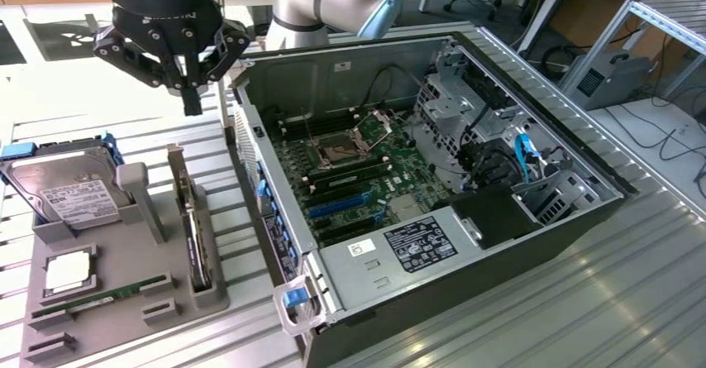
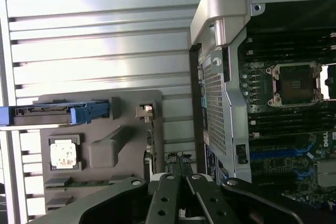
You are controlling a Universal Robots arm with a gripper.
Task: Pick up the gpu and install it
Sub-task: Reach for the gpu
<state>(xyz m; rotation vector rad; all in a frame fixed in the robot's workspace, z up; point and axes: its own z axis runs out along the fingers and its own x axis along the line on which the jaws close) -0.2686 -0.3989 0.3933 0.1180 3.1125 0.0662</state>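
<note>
Closest to the wrist camera, the gripper has its black fingers pressed together, pinching nothing. In the exterior view it hangs high over the slatted table, above the far end of a grey tray and beside the far corner of the open case, touching neither. The gpu stands on edge in a long slot along the tray's side nearest the case. Its silver bracket is at the far end, the part nearest the gripper but well below it. Further toward the exterior view's left on the same tray, a hard drive with a white label rests tilted in a blue caddy. Nearer the camera, a cpu lies flat in its pocket and a green ram stick sits in a narrow slot. The case lies on its side with the motherboard exposed, showing the socket and blue slots. The gpu is not yet installed.
</note>
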